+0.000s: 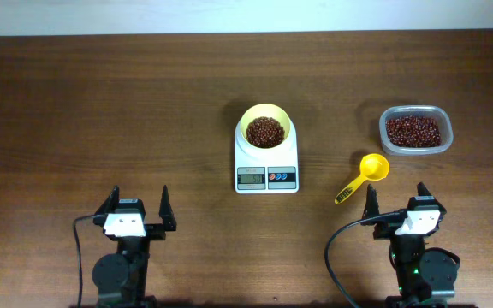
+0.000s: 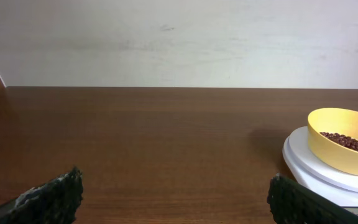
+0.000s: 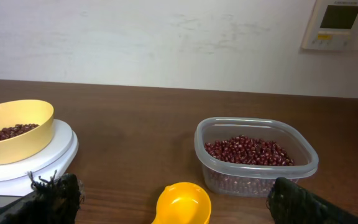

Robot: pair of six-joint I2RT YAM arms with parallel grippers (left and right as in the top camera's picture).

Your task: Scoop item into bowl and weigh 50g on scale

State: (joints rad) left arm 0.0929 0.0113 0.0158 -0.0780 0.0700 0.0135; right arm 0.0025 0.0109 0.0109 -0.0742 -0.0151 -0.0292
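Note:
A pale-yellow bowl (image 1: 265, 128) holding red-brown beans (image 1: 264, 132) stands on the white scale (image 1: 266, 167) at the table's middle. It also shows in the left wrist view (image 2: 344, 148) and the right wrist view (image 3: 14, 130). More beans (image 1: 413, 131) fill a clear tub (image 1: 415, 130), also in the right wrist view (image 3: 255, 155). An empty yellow scoop (image 1: 365, 174) lies between scale and tub, just ahead of my right gripper (image 1: 395, 198). My right gripper (image 3: 176, 202) is open and empty. My left gripper (image 1: 139, 204) is open and empty at the front left, also in its own view (image 2: 176, 199).
A pale wall runs behind the table's far edge, with a white wall panel (image 3: 339, 23) at the upper right. Black cables trail from both grippers at the table's front edge.

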